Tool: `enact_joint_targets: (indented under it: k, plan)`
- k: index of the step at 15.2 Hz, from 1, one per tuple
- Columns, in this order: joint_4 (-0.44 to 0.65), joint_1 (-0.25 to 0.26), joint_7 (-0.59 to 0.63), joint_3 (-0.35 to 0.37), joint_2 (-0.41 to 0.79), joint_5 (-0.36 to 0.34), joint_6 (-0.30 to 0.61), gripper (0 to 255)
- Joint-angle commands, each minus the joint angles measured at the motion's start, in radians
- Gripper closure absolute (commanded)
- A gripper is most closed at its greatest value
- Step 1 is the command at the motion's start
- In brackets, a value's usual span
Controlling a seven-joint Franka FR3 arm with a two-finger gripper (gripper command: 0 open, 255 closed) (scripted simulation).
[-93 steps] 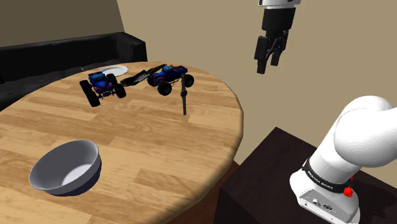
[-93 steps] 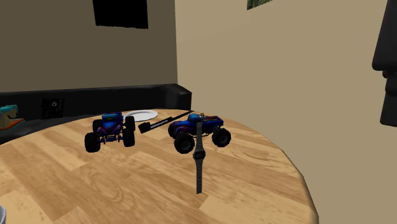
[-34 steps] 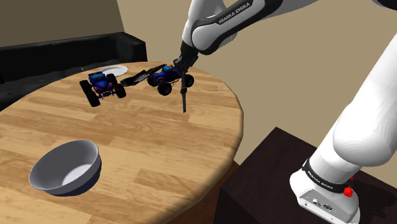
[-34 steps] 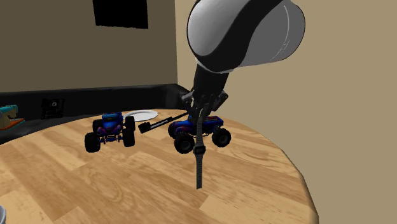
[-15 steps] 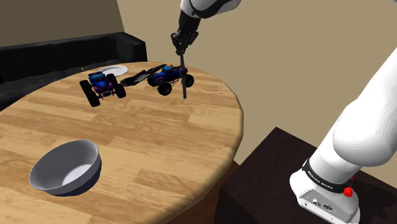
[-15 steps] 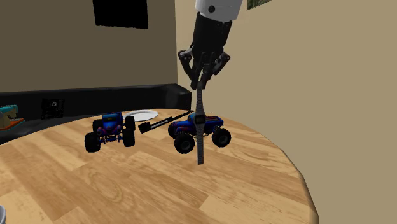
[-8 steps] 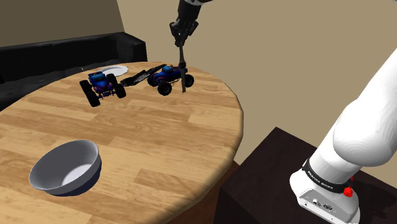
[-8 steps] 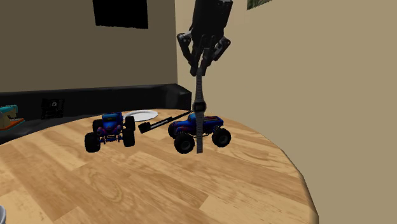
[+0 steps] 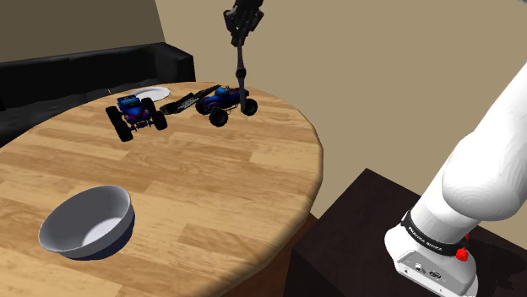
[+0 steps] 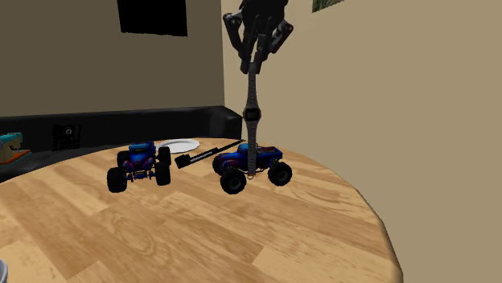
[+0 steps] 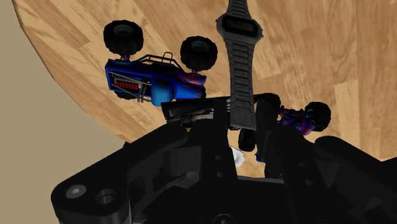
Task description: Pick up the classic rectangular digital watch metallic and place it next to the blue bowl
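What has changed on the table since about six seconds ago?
The end effector came over from beside the table, closed on the upper strap of the digital watch and lifted it straight up. The watch now hangs clear of the wooden table. The two blue toy trucks, the white plate and the bowl stayed put.

The white arm [image 9: 477, 173] is arching high overhead, the black gripper [image 10: 255, 60] is pointing straight down, and its fingers [image 11: 219, 121] are pinching the upper strap end of the dangling digital watch [image 10: 253, 114].
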Motion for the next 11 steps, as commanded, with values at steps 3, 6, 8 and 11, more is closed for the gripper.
enact_joint_targets:
  k: [3, 6, 8, 11]
  plan:
    - [0.061, 0.001, 0.000, 0.001, 0.007, -0.001, -0.055, 255]
    - [0.113, 0.001, 0.000, 0.001, 0.016, -0.002, -0.098, 255]
    - [0.149, 0.002, 0.000, 0.002, 0.023, -0.003, -0.127, 255]
    - [0.207, 0.002, 0.000, 0.003, 0.037, -0.005, -0.172, 255]
